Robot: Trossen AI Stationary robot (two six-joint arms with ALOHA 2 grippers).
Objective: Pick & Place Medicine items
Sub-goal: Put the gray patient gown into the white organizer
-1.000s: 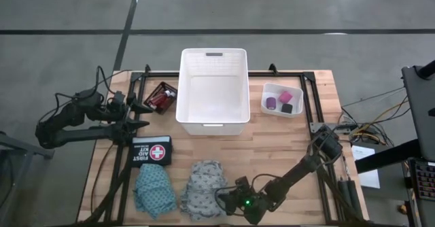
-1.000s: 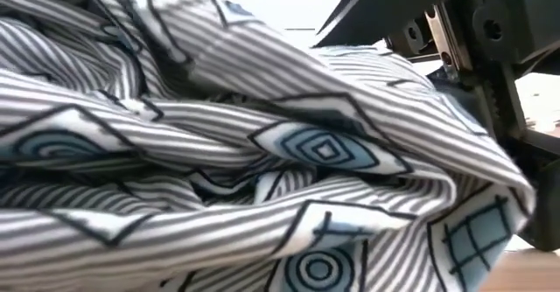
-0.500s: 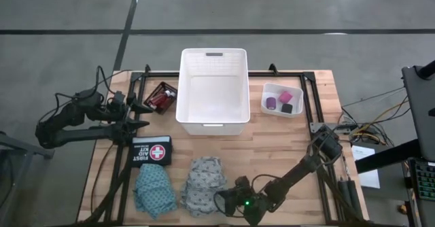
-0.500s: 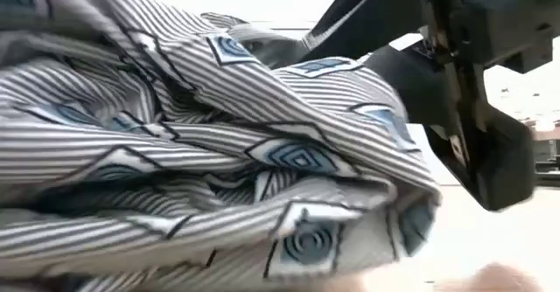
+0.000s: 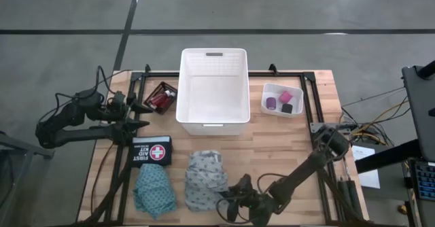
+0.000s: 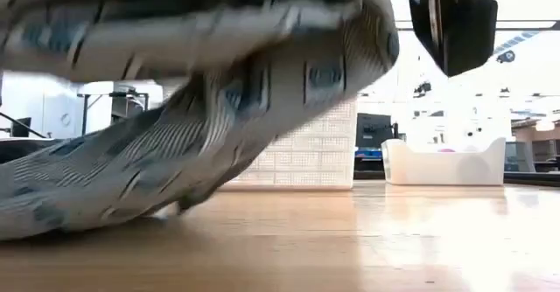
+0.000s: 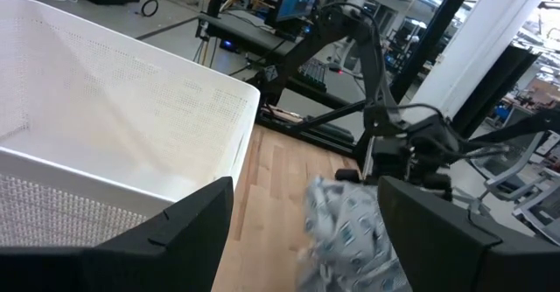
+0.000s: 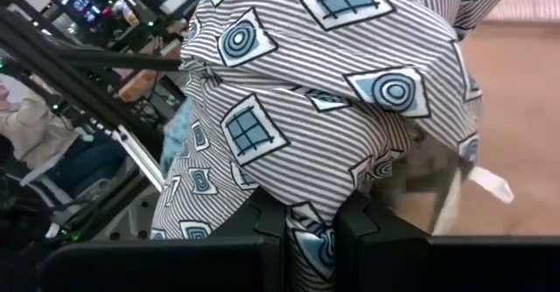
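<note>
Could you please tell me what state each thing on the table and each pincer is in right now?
Grey patterned soft cloth: pinched, one end lifted.
Teal patterned soft cloth: lying crumpled on the table.
Large white plastic basket: upright, nothing seen inside.
Small white tray: holds purple, pink and black rolls.
Black first aid kit pouch: lying flat.
Right pincer: shut on the grey cloth.
Left pincer: open, holding nothing.

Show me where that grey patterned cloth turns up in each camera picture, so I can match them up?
High view: grey cloth at the table's near edge, beside the teal cloth, the right gripper shut on it.
Low view: it fills the left and top, partly lifted.
Left wrist view: low in the middle, between the dark fingers.
Right wrist view: fills the picture.
Shared landmark: the white basket, behind the cloth in the low view.
</note>
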